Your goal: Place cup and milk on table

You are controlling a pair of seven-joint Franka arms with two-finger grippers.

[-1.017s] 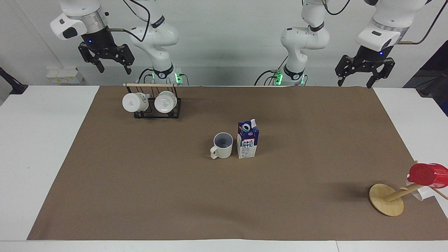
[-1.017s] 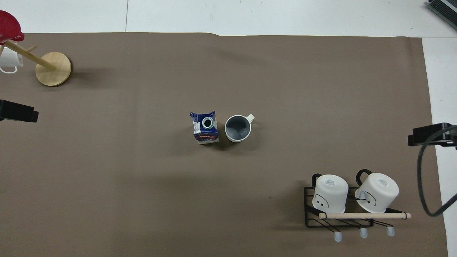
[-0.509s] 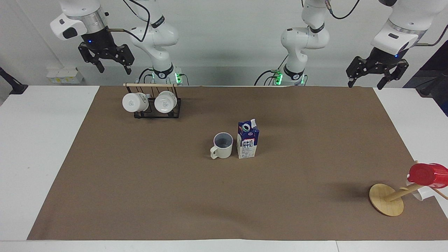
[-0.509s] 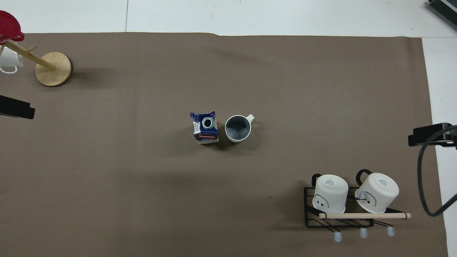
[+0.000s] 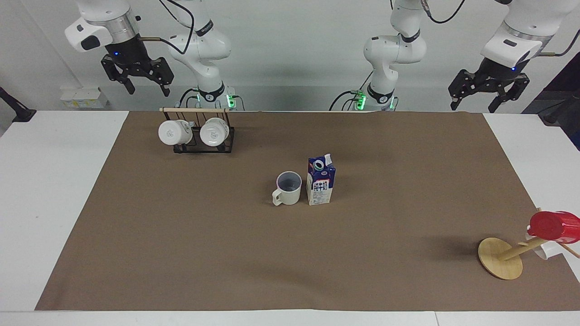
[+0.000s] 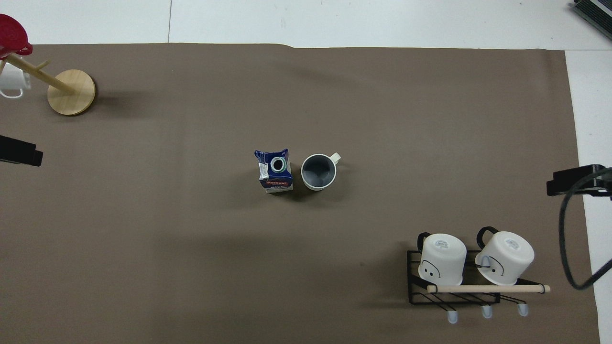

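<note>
Mid-table (image 5: 68,181), the cup (image 5: 288,188) looks rigid and breakable: grip its handle; the milk (image 5: 320,180) crushes: grip its sides. Left gripper (image 5: 488,93) and right gripper (image 5: 138,78) hang open, empty.

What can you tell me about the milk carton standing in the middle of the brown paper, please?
The milk carton is a small gable-top pack, dark blue and white with red accents and black printed characters, apparently of coated card. A round spout sits on its sloped top. It stands upright on the brown paper sheet, mid-table, close beside the cream mug on the side toward the left arm's end. No gripper touches it.
</note>
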